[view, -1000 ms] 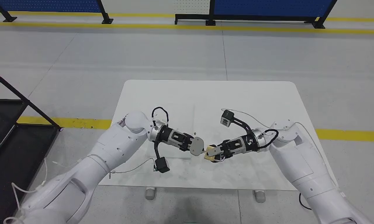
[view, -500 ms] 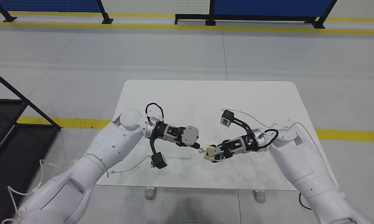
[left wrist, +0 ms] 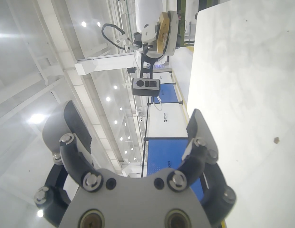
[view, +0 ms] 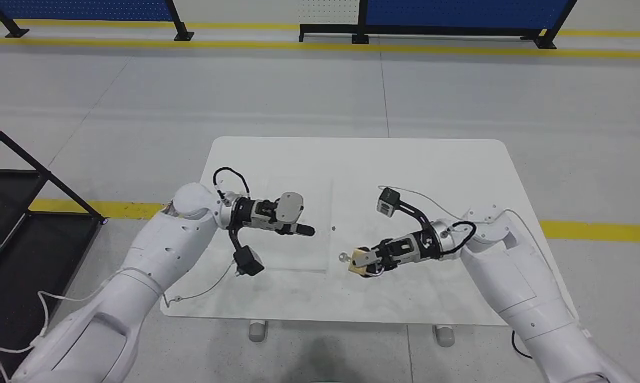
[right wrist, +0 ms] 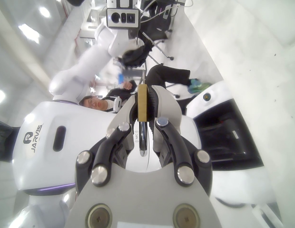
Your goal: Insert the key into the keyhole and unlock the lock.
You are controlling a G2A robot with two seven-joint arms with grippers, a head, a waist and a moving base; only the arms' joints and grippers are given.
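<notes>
Left end effector (view: pixel 298 219) has backed off from the lock (view: pixel 360 262). 1 s ago it was right at the lock's free end, now it sits well apart from it, toward the robot's left. Right arm hasn't moved.

Left end effector is spread wide with nothing between the fingers (left wrist: pixel 77 124). Wrist is rolled on its side, one finger nearer the bench (view: pixel 440 173), the other away from it, elbow folded in.

Right end effector (right wrist: pixel 144 94) is clamped narrow on the lock's brass body, over the bench, forearm angling in from the robot's right. Shackle points back toward the right wrist. A thin silver piece, looks like the key (view: pixel 345 253), sticks out of the opposite end, facing the left end effector.

Left wrist view gets the lock's end face head-on, far off, which top view can't resolve. Right wrist view shows the shackle tucked between the fingers, partly hidden from above.
</notes>
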